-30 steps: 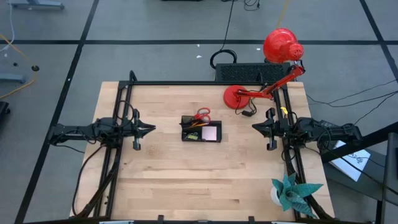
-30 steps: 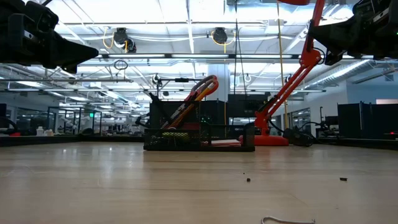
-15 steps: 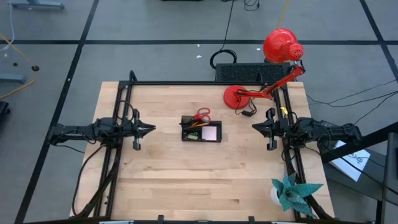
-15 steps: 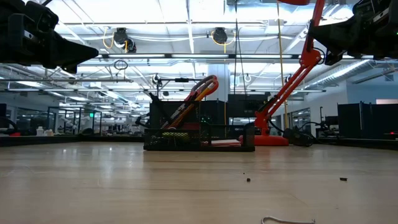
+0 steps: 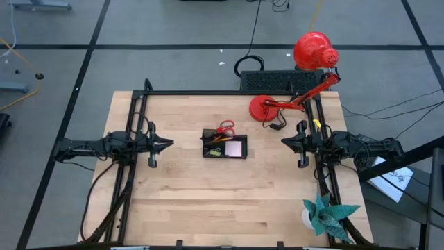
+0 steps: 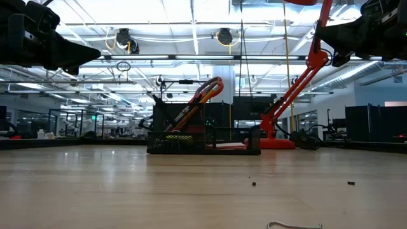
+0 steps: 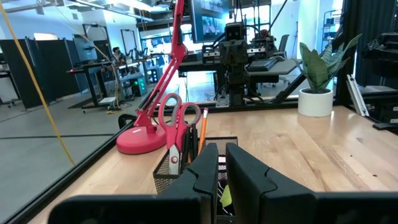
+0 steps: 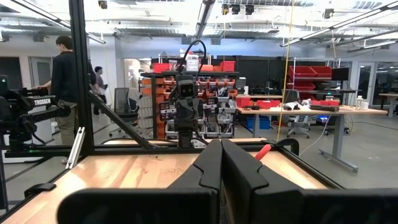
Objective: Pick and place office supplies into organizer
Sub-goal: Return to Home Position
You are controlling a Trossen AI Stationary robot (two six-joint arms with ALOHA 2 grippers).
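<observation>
The organizer [image 5: 204, 149], a black wire-mesh rectangle, stands in the middle of the pale wooden table [image 5: 208, 201]. It holds the red-looped scissors [image 5: 225, 128], which stand upright, and a flat pink pad [image 5: 235, 148]. My left gripper [image 5: 168, 144] and right gripper [image 5: 284, 142] hang on either side, well apart from it, fingers together. Nothing has moved since half a second ago.

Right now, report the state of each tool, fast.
Left tool: closed, holding nothing.
Right tool: closed, holding nothing.
</observation>
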